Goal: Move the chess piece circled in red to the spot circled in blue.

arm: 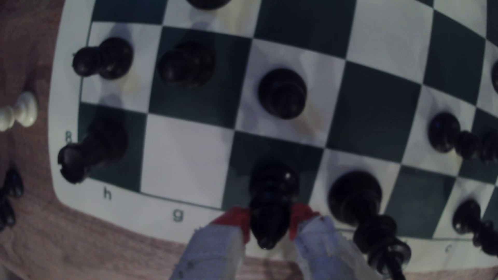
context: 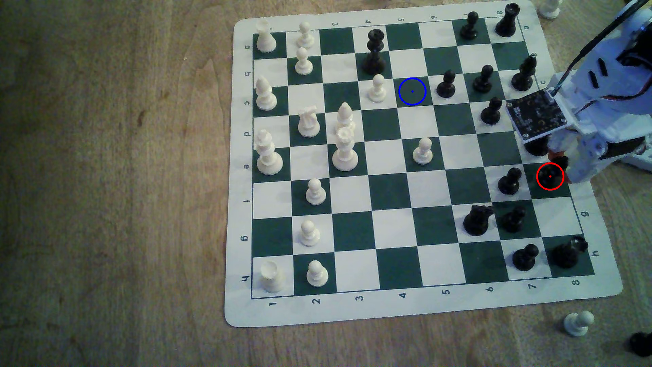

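My pincer (arm: 269, 226) has its two red-padded fingertips (arm: 237, 218) set either side of the black bishop (arm: 272, 204), flanking its tapering head; the pads look to be touching or nearly so, and I cannot tell whether they are truly pinching yet. I judge the grasp is the step in hand: I should close squarely on the slim body below the pointed head, since the glossy plastic will slip if I catch only the taper, then lift straight up before swinging. Just beside it stands the taller black king (arm: 358, 202), ridged and cross-topped, so my outer finger must not brush it. The bishop sits on the red-ringed dark green square (context: 550, 183) at the board's edge, at the exterior view's right. The chessboard (context: 243, 310) is a thin, flexible mat with rounded corners, lying flat on the grainy wooden bench (context: 106, 176). Farther off, past smooth round-headed black pawns (context: 446, 84), waits the blue-ringed square (context: 405, 100), bare and dark green, next to a white pawn (context: 377, 88)
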